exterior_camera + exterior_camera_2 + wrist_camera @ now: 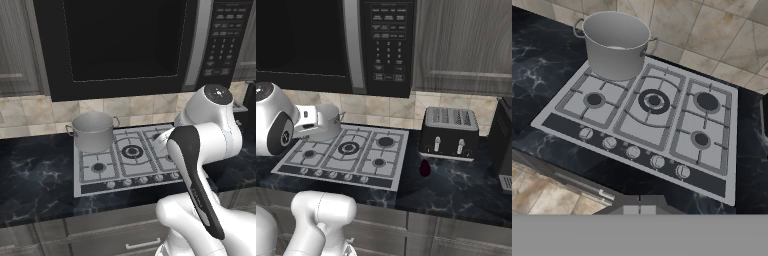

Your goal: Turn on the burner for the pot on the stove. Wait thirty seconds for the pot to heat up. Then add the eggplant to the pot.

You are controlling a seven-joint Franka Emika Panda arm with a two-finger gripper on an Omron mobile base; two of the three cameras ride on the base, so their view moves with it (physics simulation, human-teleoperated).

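We are holding our arm (200, 150) folded up high, its white links and dark joints rising from the lower right of the left base view and bending back at the elbow. In the right base view the upper link (273, 125) is sitting at the left edge, with the base link (321, 215) below it. Our hand is looking down and forward from above. We are keeping our claw closed, with nothing between its jaws.
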